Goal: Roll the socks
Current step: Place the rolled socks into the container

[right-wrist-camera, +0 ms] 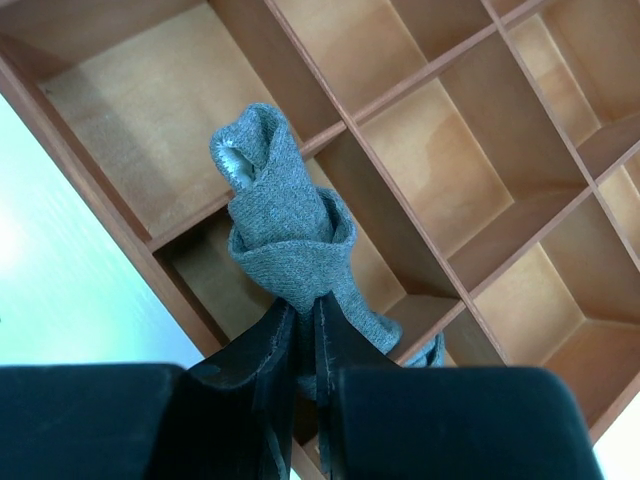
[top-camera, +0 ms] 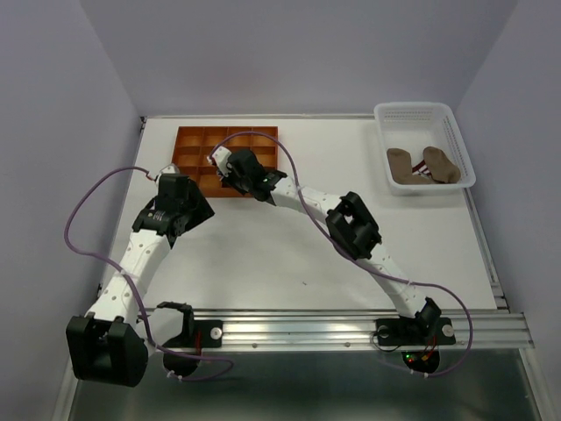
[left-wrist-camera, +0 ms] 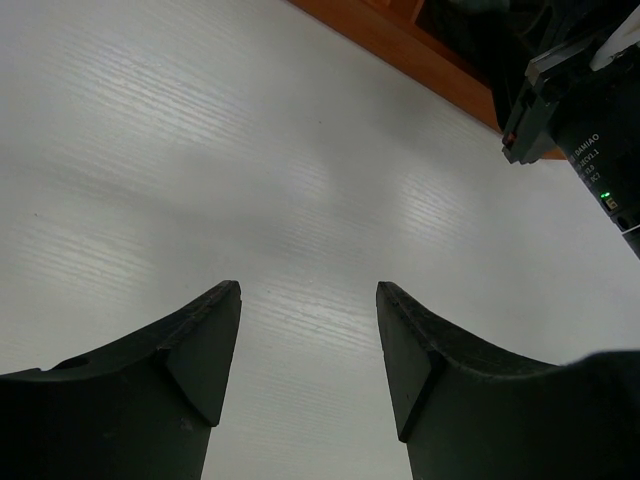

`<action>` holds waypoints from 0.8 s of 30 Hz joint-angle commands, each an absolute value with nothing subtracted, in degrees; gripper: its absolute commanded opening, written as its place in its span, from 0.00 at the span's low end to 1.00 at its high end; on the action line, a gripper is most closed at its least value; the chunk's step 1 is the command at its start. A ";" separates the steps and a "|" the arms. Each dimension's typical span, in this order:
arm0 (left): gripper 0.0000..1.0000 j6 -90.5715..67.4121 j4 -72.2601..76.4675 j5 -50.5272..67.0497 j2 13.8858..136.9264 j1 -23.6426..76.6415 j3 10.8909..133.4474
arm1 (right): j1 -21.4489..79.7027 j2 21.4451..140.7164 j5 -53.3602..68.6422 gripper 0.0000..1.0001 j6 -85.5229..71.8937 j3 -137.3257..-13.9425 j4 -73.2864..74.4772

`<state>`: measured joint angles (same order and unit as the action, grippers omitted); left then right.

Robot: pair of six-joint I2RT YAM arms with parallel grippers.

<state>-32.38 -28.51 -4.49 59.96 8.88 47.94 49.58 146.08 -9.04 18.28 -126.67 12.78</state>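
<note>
My right gripper point(right-wrist-camera: 305, 312) is shut on a grey sock point(right-wrist-camera: 282, 225) that is rolled into a bundle. It hangs just above the compartments of the wooden grid tray point(right-wrist-camera: 420, 140), with a loose grey end trailing over a divider. In the top view, that arm reaches across the table to the tray point(top-camera: 197, 140). My left gripper point(left-wrist-camera: 308, 292) is open, nothing between its fingers, well above the bare white table beside the tray's near edge point(left-wrist-camera: 400, 45). Two tan-brown socks point(top-camera: 405, 165) lie in the white basket point(top-camera: 419, 112), one with a red-white striped part point(top-camera: 431, 172).
The right arm's wrist point(left-wrist-camera: 580, 110) stands close in front of my left gripper. The basket sits at the table's far right corner. A metal rail point(top-camera: 351, 326) runs along the near edge between the arm bases. Grey walls close the table in on three sides.
</note>
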 commanded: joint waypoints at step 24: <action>0.68 -32.08 -27.07 -4.04 59.77 8.61 48.96 | 50.19 142.56 -0.80 0.50 15.47 -132.80 23.38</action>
